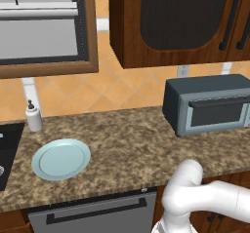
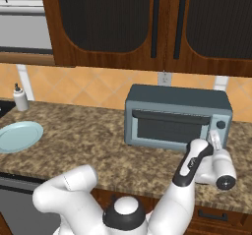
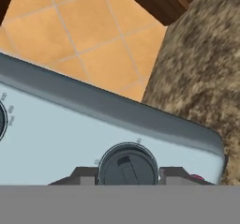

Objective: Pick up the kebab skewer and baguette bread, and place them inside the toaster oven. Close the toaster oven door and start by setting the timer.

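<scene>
Sitting on the counter [image 1: 127, 144] under the dark cabinet [image 2: 147, 22], the oven [image 2: 177, 116] is seen with its door [image 2: 170, 128] shut. No skewer or bread can be seen on the counter, so they are most likely already inside, though that cannot be checked through the dark window. Far to the left of the oven, a pale blue plate [image 1: 61, 159] is seen lying bare, with a small soap bottle [image 1: 33, 116] behind it.

At the right end of the oven, the gripper [image 3: 127, 175] is pressed up close to a round dark knob [image 3: 127, 166]. One finger [image 3: 84, 175] is seen on each side of the knob, half open, right beside its edge. It looks as if the knob is gripped, but touch cannot be told for sure.

This knob is judged to be the timer. It is hard and stiff and will not bend, and its smooth round side may slip. It is best held by its rim on two sides and turned slowly, with the oven kept from sliding
</scene>
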{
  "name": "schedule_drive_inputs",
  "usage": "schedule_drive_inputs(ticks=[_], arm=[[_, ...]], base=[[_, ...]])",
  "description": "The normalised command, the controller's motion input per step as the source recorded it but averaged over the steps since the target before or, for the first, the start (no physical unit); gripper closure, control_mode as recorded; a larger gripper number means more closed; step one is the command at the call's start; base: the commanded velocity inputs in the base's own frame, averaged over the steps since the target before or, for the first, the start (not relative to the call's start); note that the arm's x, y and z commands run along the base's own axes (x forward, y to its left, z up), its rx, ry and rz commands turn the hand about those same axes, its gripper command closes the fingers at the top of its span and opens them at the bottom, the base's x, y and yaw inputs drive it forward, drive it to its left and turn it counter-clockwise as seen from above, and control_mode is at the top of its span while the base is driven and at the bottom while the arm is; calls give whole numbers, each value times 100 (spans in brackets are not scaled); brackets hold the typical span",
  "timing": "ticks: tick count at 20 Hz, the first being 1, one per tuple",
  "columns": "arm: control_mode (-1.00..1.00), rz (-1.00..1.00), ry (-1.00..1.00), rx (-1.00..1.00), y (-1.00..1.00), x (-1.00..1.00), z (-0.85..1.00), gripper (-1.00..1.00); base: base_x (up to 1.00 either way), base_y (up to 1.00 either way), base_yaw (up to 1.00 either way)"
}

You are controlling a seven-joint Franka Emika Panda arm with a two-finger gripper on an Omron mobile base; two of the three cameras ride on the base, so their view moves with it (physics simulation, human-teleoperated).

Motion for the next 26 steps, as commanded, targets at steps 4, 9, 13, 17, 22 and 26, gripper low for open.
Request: schedule_drive_inputs(ticks=[4, 9, 13, 17, 22, 26], arm=[[-100, 0, 0, 19, 0, 0, 8, 100], [-100, 0, 0, 18, 0, 0, 10, 100], [-100, 0, 0, 14, 0, 0, 16, 100], [-100, 0, 0, 12, 0, 0, 10, 100], [-100, -2, 0, 13, 0, 0, 5, 100], [-100, -5, 0, 14, 2, 0, 2, 100]], base=[[0, 0, 0], [0, 0, 0], [0, 0, 0], [0, 0, 0], [0, 0, 0], [0, 0, 0]])
